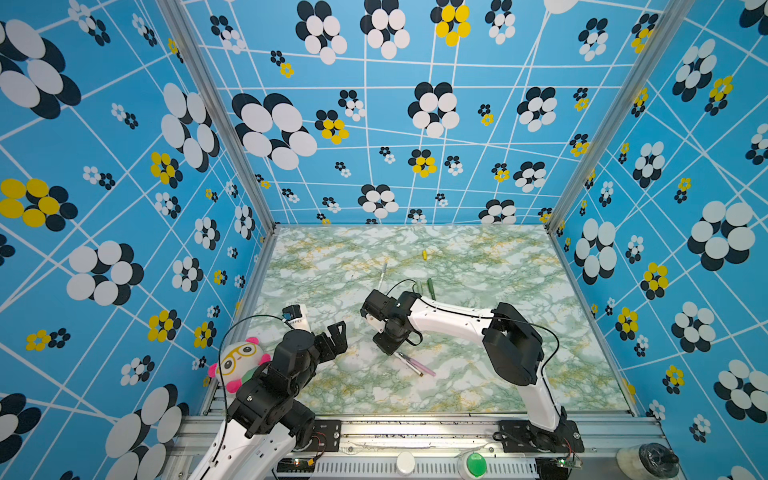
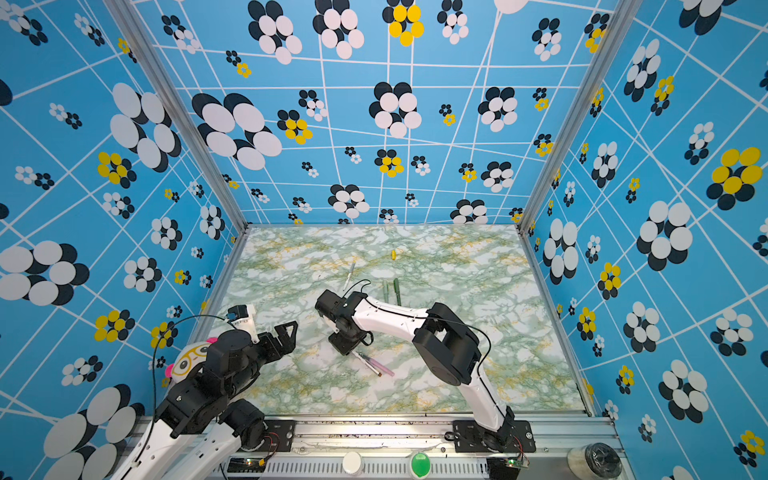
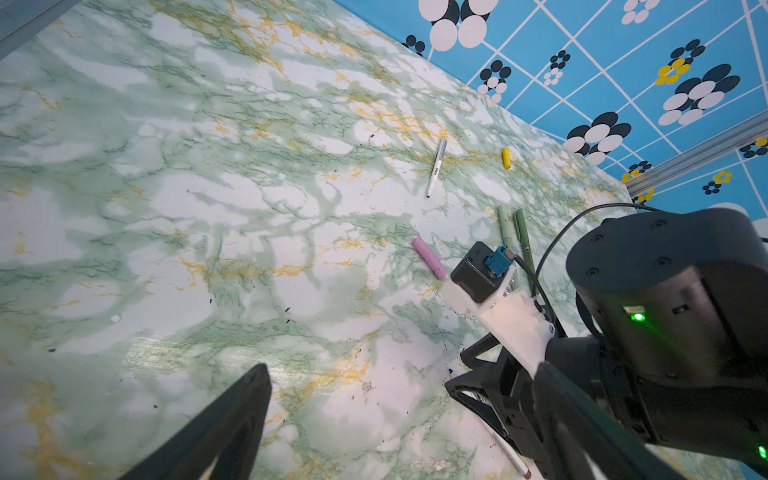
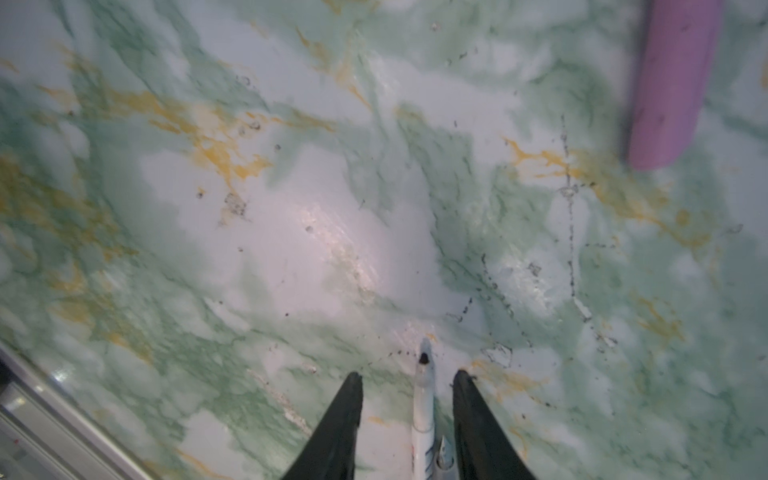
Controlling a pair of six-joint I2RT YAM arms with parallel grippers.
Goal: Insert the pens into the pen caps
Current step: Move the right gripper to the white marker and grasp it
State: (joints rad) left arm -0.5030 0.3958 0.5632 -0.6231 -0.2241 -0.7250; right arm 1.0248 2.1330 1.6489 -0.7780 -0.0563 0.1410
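The left gripper is seen spread wide and empty, held above the near left part of the marbled table, close to a plush toy at the table's edge. The right gripper is reached across the middle and pointed down at the table. Its jaws are parted, and a dark-tipped pen is framed between the fingers with a gap left on either side, so nothing is clamped. In both top views this pen is shown lying just beside a pink pen, the two running out from under the gripper toward the near edge. A pink cap is found on the table near the right wrist, apart from both pens. Farther back, a pale green pen and a dark green pen are laid side by side, partly covered by the right arm. Whether caps are fitted on them cannot be told. A lone white pen is laid to their left, and a yellow cap is set farther back, apart from it
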